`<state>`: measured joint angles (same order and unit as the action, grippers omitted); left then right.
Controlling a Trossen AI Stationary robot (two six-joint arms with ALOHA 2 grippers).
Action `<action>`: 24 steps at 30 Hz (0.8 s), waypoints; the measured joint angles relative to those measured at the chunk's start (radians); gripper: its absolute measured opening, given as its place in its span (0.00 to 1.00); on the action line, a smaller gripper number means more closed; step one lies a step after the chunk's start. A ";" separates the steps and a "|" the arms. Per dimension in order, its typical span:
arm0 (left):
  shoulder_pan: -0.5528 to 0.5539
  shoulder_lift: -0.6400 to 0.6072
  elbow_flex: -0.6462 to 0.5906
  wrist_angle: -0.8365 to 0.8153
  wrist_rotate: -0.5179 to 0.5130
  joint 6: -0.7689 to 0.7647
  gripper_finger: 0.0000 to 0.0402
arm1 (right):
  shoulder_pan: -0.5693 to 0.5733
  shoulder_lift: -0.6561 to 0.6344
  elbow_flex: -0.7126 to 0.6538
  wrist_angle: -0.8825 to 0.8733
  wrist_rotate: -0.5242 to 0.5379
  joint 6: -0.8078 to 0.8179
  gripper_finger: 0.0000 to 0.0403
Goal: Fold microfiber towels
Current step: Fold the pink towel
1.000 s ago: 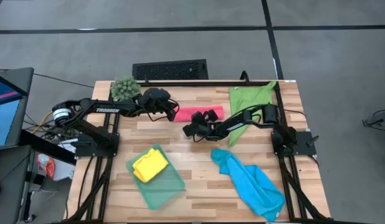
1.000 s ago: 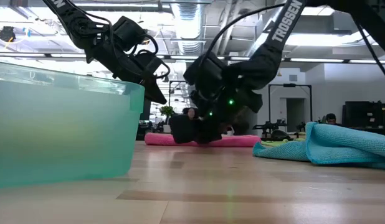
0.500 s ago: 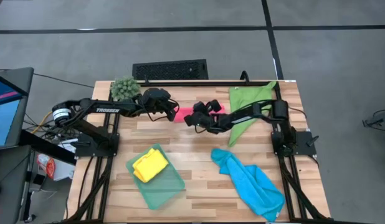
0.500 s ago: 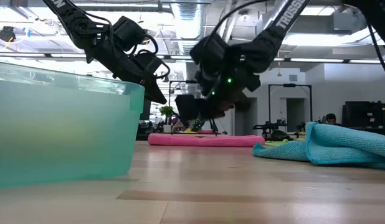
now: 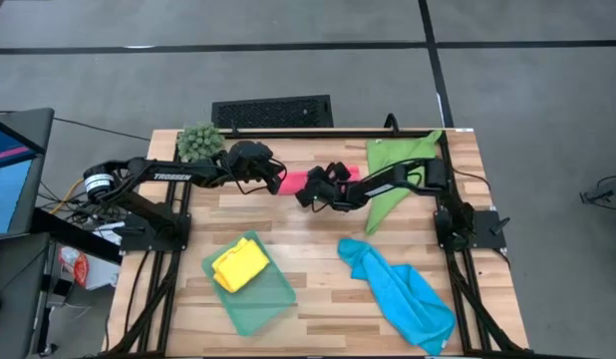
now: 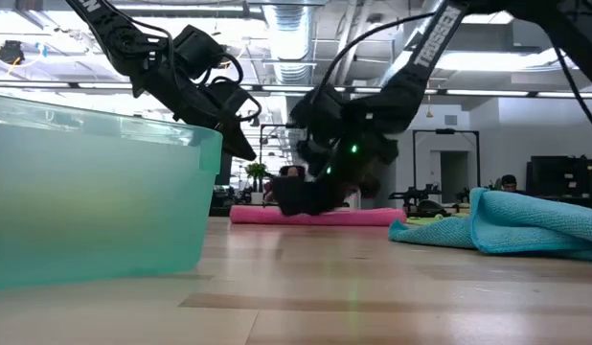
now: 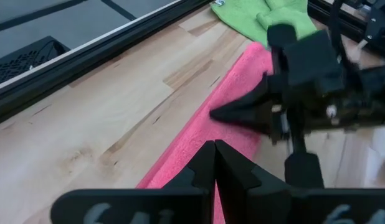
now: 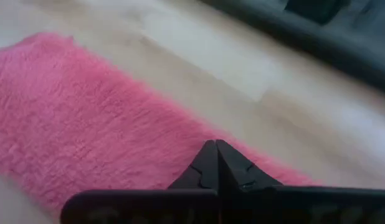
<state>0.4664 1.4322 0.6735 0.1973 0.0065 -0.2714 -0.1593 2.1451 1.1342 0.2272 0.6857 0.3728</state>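
Pink towel lies under both closed grippers

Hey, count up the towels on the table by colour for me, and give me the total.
Pink towel: 1
Yellow towel, in the tray: 1
Green towel: 1
Blue towel: 1
Total: 4 towels

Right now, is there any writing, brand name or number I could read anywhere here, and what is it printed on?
"TROSSEN": white letters on the left arm, high view.
"TROSSEN": white letters along the right arm, low view.
Blue monitor at the table's left: markings too small to read.
Nothing readable on the towels, the tray or the plant ball.
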 joint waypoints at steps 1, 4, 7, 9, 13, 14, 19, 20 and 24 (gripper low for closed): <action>0.000 0.000 0.000 0.001 0.007 0.000 0.00 | -0.002 -0.031 -0.003 -0.015 0.020 -0.024 0.03; 0.000 0.000 0.000 0.002 0.020 -0.004 0.00 | -0.018 -0.164 0.004 -0.037 0.050 -0.078 0.04; 0.003 0.000 0.000 0.003 0.061 -0.024 0.00 | -0.046 -0.296 0.002 -0.177 -0.001 -0.052 0.06; 0.010 0.000 0.000 0.006 0.116 -0.056 0.00 | -0.085 -0.391 0.002 -0.325 -0.131 0.055 0.08; 0.035 0.000 0.000 0.006 0.232 -0.135 0.00 | -0.195 -0.533 0.004 -0.637 -0.381 0.240 0.19; 0.040 0.000 0.000 0.005 0.245 -0.155 0.00 | -0.215 -0.544 0.002 -0.710 -0.386 0.243 0.23; 0.046 0.000 0.000 0.003 0.246 -0.194 0.00 | -0.300 -0.547 0.000 -0.886 -0.436 0.248 0.47; 0.046 0.000 0.000 0.003 0.245 -0.194 0.00 | -0.311 -0.532 0.000 -0.882 -0.449 0.249 0.52; 0.046 0.000 0.000 0.000 0.244 -0.196 0.00 | -0.349 -0.483 0.000 -0.893 -0.515 0.264 0.65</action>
<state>0.5125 1.4322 0.6735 0.1970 0.2501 -0.4669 -0.5078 1.6616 1.1341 -0.6657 0.1707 0.6367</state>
